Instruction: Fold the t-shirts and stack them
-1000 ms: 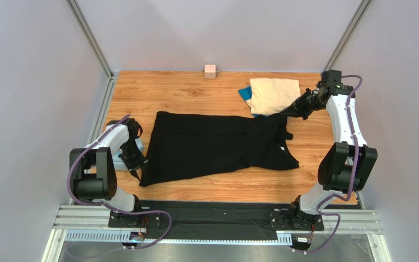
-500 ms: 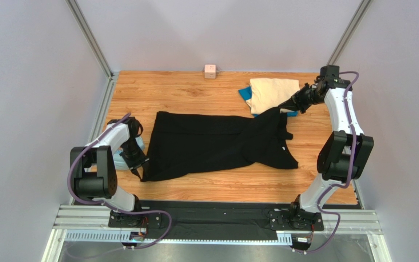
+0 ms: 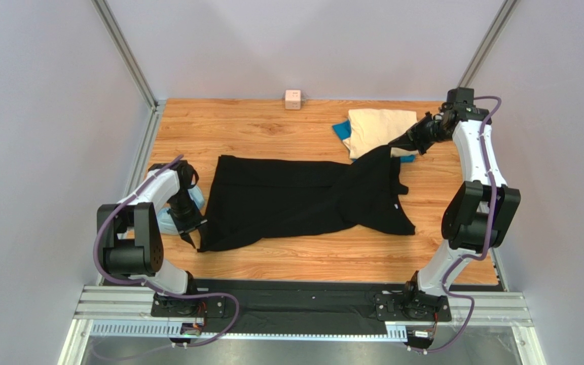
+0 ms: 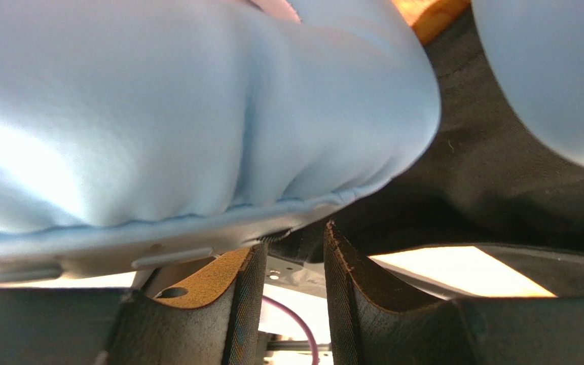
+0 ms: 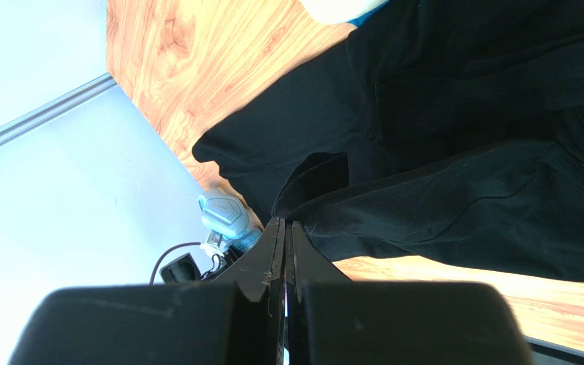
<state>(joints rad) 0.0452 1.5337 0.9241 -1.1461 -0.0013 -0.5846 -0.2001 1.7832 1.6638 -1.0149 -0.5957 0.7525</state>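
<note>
On the table (image 3: 257,125), right gripper (image 5: 284,226) pinching black t-shirt (image 3: 287,201)

On my feed the black t-shirt (image 3: 295,201) reads as soft, matt cloth that swallows the light, and the cream t-shirt (image 3: 383,128) looks like the same dull weave. The bench (image 3: 234,133) is wood grain with a faint satin sheen. The light-blue ring (image 4: 158,114) shows smooth plastic with glossy highlights, and the rail (image 3: 112,308) along the bench's near edge is bare, silvery ribbed metal.
</note>
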